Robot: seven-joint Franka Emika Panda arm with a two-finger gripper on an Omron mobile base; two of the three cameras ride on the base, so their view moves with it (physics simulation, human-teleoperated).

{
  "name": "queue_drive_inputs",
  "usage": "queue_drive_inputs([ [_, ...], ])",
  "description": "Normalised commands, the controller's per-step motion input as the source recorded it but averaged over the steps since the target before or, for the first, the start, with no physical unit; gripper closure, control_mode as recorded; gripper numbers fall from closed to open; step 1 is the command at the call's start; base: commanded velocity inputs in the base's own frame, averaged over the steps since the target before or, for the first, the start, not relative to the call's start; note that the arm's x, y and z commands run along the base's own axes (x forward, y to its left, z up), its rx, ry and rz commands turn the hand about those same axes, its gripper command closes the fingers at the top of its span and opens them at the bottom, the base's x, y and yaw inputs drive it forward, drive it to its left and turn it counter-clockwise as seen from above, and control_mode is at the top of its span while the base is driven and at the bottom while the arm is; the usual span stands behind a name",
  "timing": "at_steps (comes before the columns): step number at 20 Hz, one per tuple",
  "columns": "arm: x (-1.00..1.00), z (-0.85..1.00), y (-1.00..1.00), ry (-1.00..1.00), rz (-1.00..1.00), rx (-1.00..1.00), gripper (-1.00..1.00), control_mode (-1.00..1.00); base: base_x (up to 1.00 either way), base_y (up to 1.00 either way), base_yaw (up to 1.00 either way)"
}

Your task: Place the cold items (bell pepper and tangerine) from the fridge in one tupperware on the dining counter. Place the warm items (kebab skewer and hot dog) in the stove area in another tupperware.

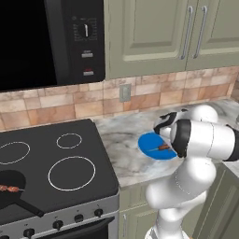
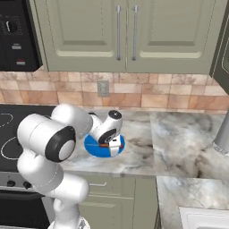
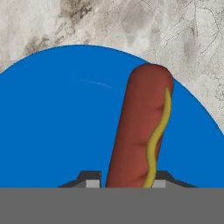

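A hot dog [image 3: 140, 131] with a mustard line lies on a round blue plate [image 3: 52, 122] on the marble counter to the right of the stove. My gripper [image 3: 124, 181] reaches down over the plate, and its two fingertips [image 3: 89, 180] stand on either side of the hot dog's near end. From the base views the hand [image 2: 112, 134] hangs right above the plate [image 2: 91, 146] and the hot dog [image 1: 163, 147]. The kebab skewer [image 1: 9, 188] rests in a black pan [image 1: 23, 201] on the stove's front left.
The black stove top [image 1: 60, 154] lies left of the plate, with a microwave [image 1: 46, 42] above it. Green wall cabinets [image 2: 125, 36] and a tiled backsplash with an outlet [image 1: 124, 92] stand behind. A sink corner [image 2: 205, 219] shows at the right.
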Motion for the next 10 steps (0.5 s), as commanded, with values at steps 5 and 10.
queue_drive_inputs([
  [5,-0.28,0.13,-0.04,-0.01,0.00,0.00,1.00,-1.00,0.00,0.00,0.00],
  [10,-0.35,0.43,-0.08,0.00,-0.04,-0.02,1.00,-1.00,0.00,0.00,0.00],
])
